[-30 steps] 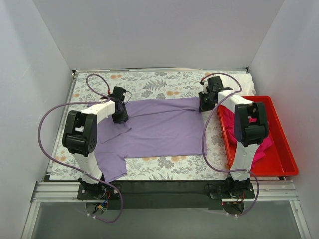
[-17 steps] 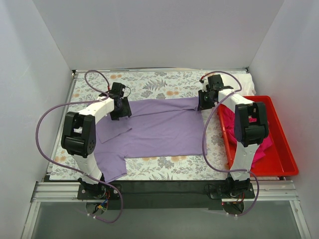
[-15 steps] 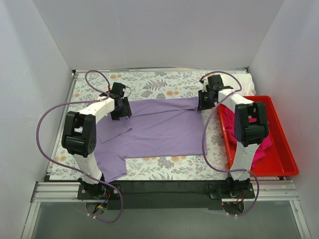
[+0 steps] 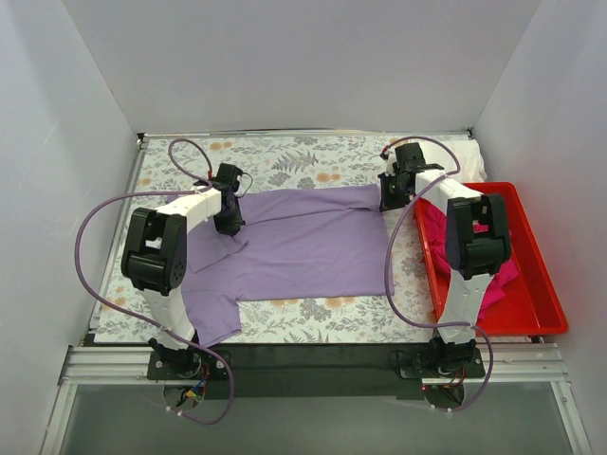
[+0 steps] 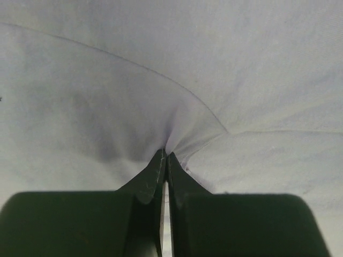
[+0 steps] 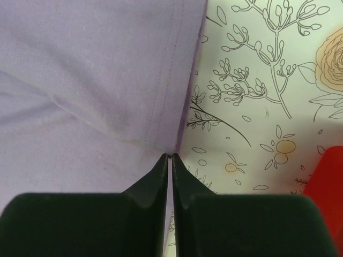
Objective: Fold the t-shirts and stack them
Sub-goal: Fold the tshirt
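Note:
The lavender t-shirt lies spread across the floral tablecloth, one sleeve hanging toward the near left. My left gripper is shut on a pinch of lavender fabric at the shirt's far left part; creases run out from the fingertips. My right gripper is shut on the hemmed edge of the lavender shirt at its far right corner. The magenta t-shirt lies bunched in the red bin. The white t-shirt lies bunched at the far right corner of the table, behind the bin.
The red plastic bin stands at the right of the table, its corner also showing in the right wrist view. The floral tablecloth shows beyond the shirt. White walls close in the left, back and right sides.
My left gripper has shifted slightly back and forth at the shirt's far left part, ending a little nearer than half a second ago. The right gripper has stayed at the far right corner.

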Robot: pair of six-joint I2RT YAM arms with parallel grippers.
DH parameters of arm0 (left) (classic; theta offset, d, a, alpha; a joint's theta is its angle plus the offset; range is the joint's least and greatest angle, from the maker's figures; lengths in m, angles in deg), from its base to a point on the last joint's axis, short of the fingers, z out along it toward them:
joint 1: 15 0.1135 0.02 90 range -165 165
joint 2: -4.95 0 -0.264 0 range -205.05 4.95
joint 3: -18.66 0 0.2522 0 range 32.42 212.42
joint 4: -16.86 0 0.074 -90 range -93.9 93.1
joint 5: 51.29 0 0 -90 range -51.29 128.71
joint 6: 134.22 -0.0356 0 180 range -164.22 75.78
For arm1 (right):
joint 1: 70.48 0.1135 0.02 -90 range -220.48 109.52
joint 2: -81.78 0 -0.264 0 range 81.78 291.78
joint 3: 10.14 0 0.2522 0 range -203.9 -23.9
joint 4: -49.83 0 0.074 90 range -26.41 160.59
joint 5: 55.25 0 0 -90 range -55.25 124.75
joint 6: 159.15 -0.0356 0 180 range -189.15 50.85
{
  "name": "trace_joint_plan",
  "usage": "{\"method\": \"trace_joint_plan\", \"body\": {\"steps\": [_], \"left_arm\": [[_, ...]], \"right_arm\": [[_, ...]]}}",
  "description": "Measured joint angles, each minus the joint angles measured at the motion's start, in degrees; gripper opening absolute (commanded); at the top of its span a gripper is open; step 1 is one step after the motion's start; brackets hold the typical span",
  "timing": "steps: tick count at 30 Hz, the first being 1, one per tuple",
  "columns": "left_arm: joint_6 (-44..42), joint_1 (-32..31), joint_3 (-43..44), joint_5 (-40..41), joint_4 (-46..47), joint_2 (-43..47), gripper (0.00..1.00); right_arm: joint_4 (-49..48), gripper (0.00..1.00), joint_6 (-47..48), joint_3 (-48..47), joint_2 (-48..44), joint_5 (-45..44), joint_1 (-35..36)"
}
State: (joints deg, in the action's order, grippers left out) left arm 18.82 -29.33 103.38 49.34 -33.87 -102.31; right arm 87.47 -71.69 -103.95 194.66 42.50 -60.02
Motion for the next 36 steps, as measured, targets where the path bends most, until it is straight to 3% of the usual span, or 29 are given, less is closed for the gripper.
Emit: {"method": "trace_joint_plan", "body": {"steps": [3,6,7,9,20,30,36], "left_arm": [[0.0,0.3,0.0,0.0,-0.5,0.0,0.09],[0.0,0.3,0.0,-0.5,-1.0,0.2,0.32],[0.1,0.3,0.0,-0.7,-1.2,0.3,0.45],[0.5,0.3,0.0,-1.2,-1.9,0.6,0.56],[2.9,4.0,3.0,-1.8,1.7,3.1,0.61],[3.9,10.0,6.1,-1.7,7.6,-2.5,0.61],[3.8,10.5,6.3,-1.2,8.9,-5.8,0.60]], "right_arm": [[0.2,0.12,0.0,0.0,0.0,-0.1,0.0],[0.3,0.25,-0.2,-0.1,0.0,0.2,0.0],[0.4,0.31,-0.2,-0.2,0.0,0.3,0.0],[1.2,0.34,-0.3,-1.2,0.0,0.7,0.0],[0.6,0.36,-0.9,-17.5,6.3,3.4,-0.6],[1.0,0.40,0.0,-19.4,14.7,1.6,-0.7],[1.1,0.32,0.1,-20.7,15.8,1.8,-0.7]]}}
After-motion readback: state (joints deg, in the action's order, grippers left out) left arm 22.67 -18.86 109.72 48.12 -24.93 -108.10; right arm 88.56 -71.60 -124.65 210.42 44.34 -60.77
